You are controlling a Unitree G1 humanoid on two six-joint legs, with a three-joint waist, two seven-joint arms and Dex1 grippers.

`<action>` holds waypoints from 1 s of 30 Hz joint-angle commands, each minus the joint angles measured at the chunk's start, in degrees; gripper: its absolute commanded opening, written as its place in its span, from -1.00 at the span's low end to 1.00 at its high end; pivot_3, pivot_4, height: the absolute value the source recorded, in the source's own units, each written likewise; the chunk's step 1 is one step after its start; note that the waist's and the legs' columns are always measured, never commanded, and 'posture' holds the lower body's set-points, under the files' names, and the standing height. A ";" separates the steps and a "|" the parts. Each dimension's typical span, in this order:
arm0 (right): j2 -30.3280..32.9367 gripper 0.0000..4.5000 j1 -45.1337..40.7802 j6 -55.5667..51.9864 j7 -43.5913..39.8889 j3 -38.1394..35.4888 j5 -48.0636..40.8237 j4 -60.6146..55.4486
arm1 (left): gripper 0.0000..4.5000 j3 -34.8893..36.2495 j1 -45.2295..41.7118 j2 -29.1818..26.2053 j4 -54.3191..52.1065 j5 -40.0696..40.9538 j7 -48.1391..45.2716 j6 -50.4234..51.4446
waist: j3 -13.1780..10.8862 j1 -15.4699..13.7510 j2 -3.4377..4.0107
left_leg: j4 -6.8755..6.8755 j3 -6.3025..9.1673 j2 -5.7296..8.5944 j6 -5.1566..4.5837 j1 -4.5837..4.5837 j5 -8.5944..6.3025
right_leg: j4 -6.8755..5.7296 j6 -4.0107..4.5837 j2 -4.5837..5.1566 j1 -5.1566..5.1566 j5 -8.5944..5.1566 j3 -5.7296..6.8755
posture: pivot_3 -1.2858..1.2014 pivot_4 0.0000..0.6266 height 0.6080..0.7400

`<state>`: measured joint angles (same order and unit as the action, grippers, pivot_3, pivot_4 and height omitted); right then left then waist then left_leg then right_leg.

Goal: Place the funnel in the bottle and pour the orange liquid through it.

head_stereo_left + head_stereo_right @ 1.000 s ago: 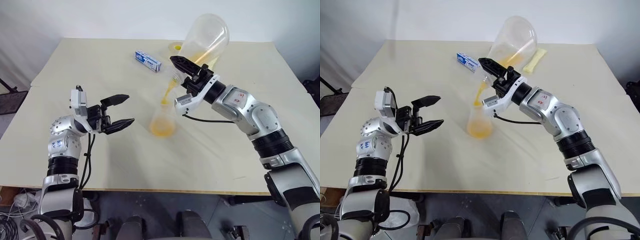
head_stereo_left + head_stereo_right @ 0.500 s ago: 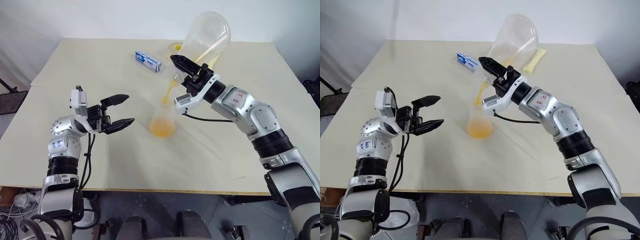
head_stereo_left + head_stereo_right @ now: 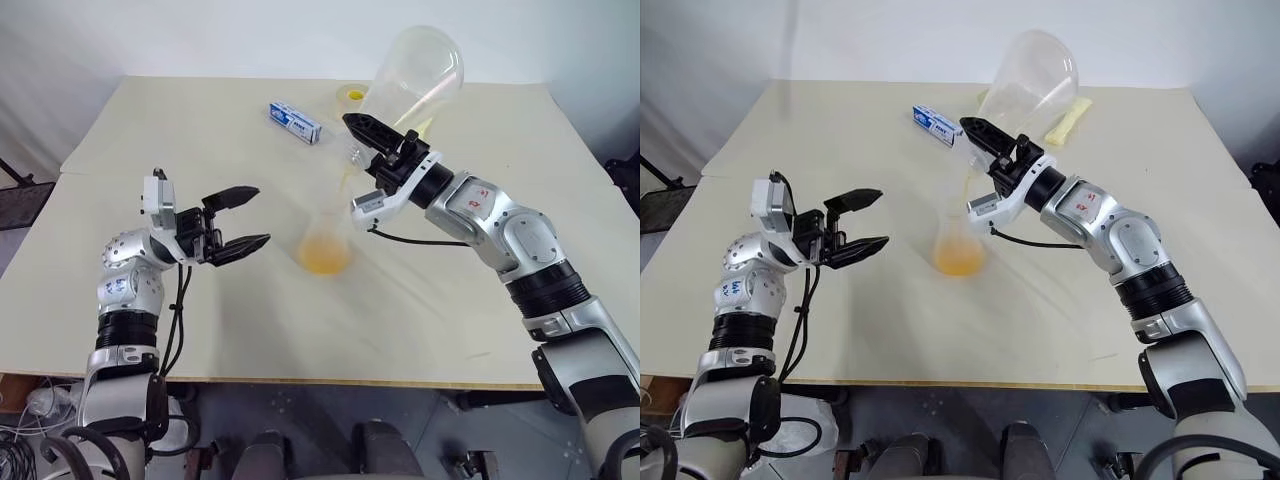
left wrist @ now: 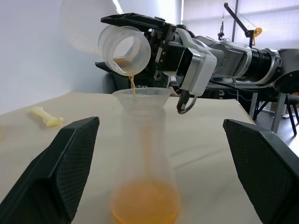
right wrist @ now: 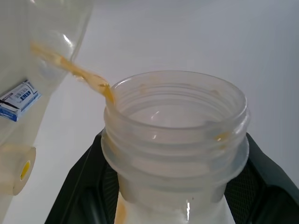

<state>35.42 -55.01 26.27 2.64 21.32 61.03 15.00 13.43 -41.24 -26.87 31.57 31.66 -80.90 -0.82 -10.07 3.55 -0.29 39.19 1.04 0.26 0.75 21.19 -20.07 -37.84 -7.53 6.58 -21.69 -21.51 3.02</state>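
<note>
The bottle [image 3: 325, 248] stands upright mid-table with the clear funnel [image 4: 141, 97] seated in its neck. Orange liquid [image 4: 145, 209] pools in the bottle's base. My right gripper [image 3: 353, 140] is shut on the neck of a second clear conical flask [image 3: 415, 75]. That flask is tipped mouth-down just above the funnel, and a thin orange trickle [image 4: 132, 86] falls from its mouth into the funnel. My left gripper [image 3: 246, 217] is open with nothing in it. It hovers left of the bottle with its fingers pointing at it.
A blue-and-white box [image 3: 296, 121] lies behind the bottle on the left. A yellow-centred tape roll [image 3: 350, 95] sits behind the tipped flask. A pale yellow packet [image 3: 1068, 118] lies at the back right. The table [image 3: 420, 330] has bare surface in front and at both sides.
The pour has thinned from a thick orange stream to a trickle. The tipped flask's base has risen slightly and it holds almost no liquid. Neither arm has shifted.
</note>
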 commanded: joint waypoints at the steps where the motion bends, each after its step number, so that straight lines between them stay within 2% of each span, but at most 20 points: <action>1: 0.96 0.09 -1.23 0.28 1.49 -0.49 -0.11 -1.99 | 1.00 0.39 -1.24 -0.08 -0.06 0.28 -0.29 -1.08 | 0.00 0.00 0.00 | 0.00 0.00 0.00 0.00 0.00 0.00 | 0.00 0.00 0.00 0.00 0.00 0.00 | 0.03 -0.52 1.00; 12: 0.96 0.09 -1.04 1.51 1.24 -0.63 -2.62 -2.20 | 1.00 0.33 -1.37 -0.15 0.39 0.00 0.13 -1.70 | 0.00 0.00 0.00 | 0.00 0.00 0.00 0.00 0.00 0.00 | 0.00 0.00 0.01 0.00 0.00 0.00 | 0.03 -0.52 1.00; 16: 0.33 0.09 0.93 4.04 -2.10 -2.19 -10.87 -2.57 | 1.00 0.35 -1.15 -0.18 0.60 -0.55 0.85 -2.32 | 0.00 0.03 0.00 | 0.00 0.00 0.00 0.00 0.00 0.00 | 0.00 0.00 0.00 0.00 0.00 0.00 | 0.03 -0.52 1.00; 18: 1.74 0.09 1.34 5.26 -1.93 -1.92 -10.55 -3.02 | 1.00 0.34 -1.12 -0.13 0.86 -0.78 1.03 -2.70 | 0.00 0.02 0.00 | 0.00 0.00 -0.01 0.00 0.00 0.00 | 0.00 0.00 0.01 0.00 0.00 0.01 | 0.03 -0.52 1.00; 24: 1.45 0.09 2.40 4.69 -4.42 -4.64 -16.92 -3.04 | 1.00 -0.08 -1.03 0.40 0.82 -1.05 1.80 -3.02 | 0.00 -0.03 0.00 | 0.01 0.00 -0.01 0.00 0.01 0.00 | 0.00 0.00 0.02 0.00 0.00 0.01 | 0.03 -0.52 1.00; 30: -3.25 0.09 4.39 -1.67 -12.01 -9.26 -30.19 -3.99 | 1.00 -0.31 -0.89 0.76 0.85 -1.44 2.37 -3.53 | 0.00 -0.02 -0.01 | 0.02 0.01 -0.02 0.00 0.00 0.00 | 0.00 0.00 0.00 0.03 0.00 0.02 | 0.03 -0.52 1.00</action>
<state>32.57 -50.32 26.69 -7.46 14.97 35.16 13.69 12.72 -41.45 -25.89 32.62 30.26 -78.85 -3.72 -10.07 3.53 -0.30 39.21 1.05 0.24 0.75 21.20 -20.07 -37.84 -7.53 6.58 -21.67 -21.51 3.04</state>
